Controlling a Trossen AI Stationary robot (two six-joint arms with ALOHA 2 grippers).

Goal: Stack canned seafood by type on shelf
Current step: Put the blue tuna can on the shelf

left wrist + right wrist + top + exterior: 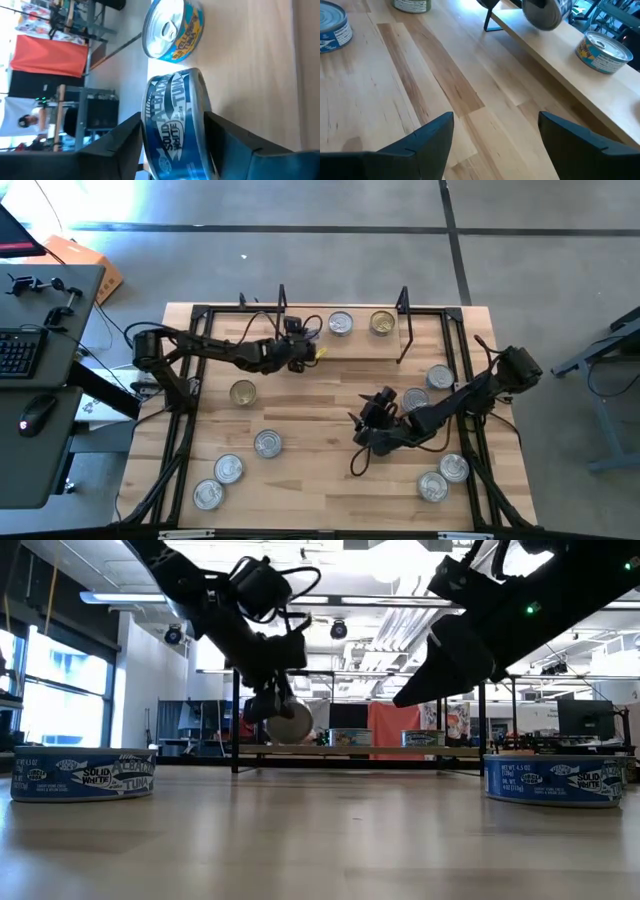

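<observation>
left pincer [303, 350]: i have it at the shelf's [300, 355] left end, its jaws on either side of a blue albacore tin [172, 125]. the tin is turned on edge, lid sideways, low over the board. the gap to the fingers is hard to read, so i'd call it loosely gripped or just being let go.
why there: blue tins seem to be getting their own spot, apart from the yellow-labelled tin [172, 27] just beyond it on the same board.
shelf so far: two tins [340, 324] sit side by side toward the right end, one silver-topped, one gold-topped [381, 323].
right pincer [368, 430]: jaws wide apart and holding nothing, over bare worktop [310, 430] mid-table, where it stays out of the left arm's way and near its own loose tins [415, 398].
loose tins: scattered on the worktop, several front-left, several at the right edge, one gold-topped [242, 392] at the left.
progress: early, i judge, as most tins are not yet on the shelf.
</observation>
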